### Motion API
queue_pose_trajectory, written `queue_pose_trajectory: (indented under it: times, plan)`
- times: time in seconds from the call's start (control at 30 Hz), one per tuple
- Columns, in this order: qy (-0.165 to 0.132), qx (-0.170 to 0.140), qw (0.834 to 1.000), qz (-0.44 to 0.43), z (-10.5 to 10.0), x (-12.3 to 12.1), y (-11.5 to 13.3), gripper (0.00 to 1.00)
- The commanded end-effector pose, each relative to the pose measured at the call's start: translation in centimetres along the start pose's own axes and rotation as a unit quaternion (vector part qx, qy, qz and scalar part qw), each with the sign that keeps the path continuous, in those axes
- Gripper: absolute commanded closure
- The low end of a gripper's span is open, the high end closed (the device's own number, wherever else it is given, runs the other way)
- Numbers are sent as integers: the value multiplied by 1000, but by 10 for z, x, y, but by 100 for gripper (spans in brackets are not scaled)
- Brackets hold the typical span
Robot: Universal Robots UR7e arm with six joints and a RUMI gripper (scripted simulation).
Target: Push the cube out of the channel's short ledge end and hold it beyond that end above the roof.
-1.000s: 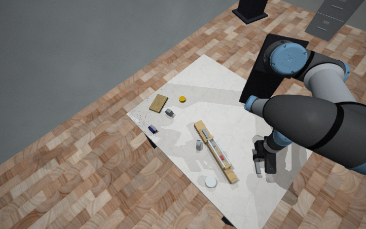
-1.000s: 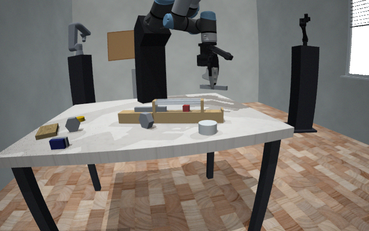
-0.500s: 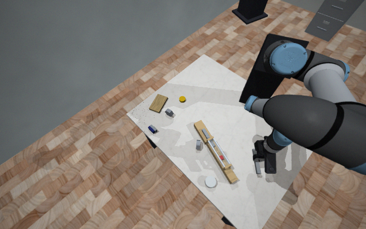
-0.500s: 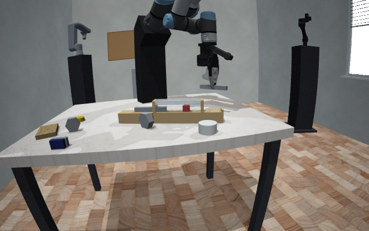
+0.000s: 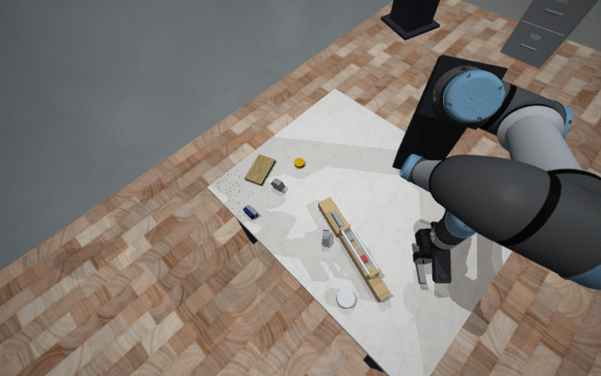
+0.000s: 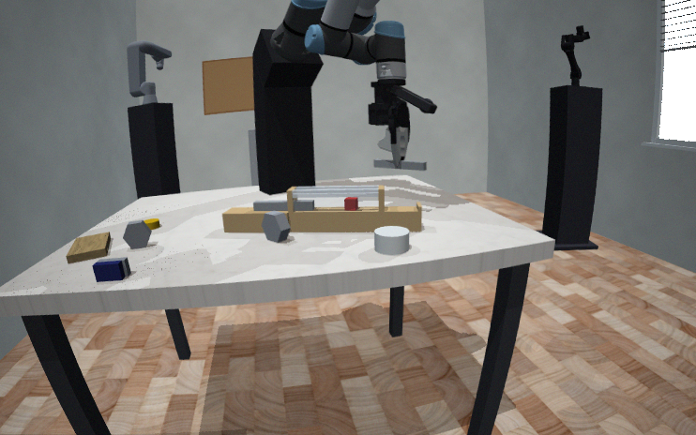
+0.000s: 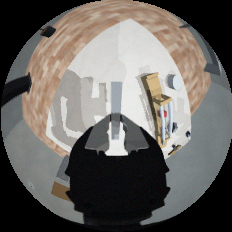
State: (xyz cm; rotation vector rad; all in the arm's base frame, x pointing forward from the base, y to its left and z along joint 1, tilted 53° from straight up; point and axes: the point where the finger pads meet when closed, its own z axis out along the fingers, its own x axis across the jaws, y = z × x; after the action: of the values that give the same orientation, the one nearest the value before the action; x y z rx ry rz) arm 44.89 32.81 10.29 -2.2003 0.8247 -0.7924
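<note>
A long wooden channel (image 5: pixel 353 247) with a clear roof lies across the table's middle; it also shows in the side view (image 6: pixel 323 215) and the wrist view (image 7: pixel 161 109). A small red cube (image 5: pixel 364 258) sits inside it under the roof (image 6: pixel 351 202). A grey bar (image 5: pixel 338 218) lies on the channel's long open end. My gripper (image 6: pixel 396 157) hangs high above the table, behind and to the right of the channel, apart from it. It is shut on a grey stick (image 6: pixel 400 164), held level; the stick shows in the top view (image 5: pixel 420 273) and the wrist view (image 7: pixel 116 107).
A grey hexagonal block (image 6: pixel 276 225) leans at the channel's front. A white cylinder (image 6: pixel 391 239) stands near the front right. At the left lie another grey hexagon (image 6: pixel 136 233), a yellow disc (image 6: pixel 151 222), a wooden plate (image 6: pixel 89 246) and a blue block (image 6: pixel 110 269).
</note>
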Motion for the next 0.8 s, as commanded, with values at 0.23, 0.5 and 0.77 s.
queue_pose_trajectory:
  times: [0.23,0.5,0.77]
  plan:
    - [0,1,1000,-18,0,23,21,100]
    - [0,0,999,-43,0,57,51,100]
    - [-1,0,998,-67,0,88,79,100]
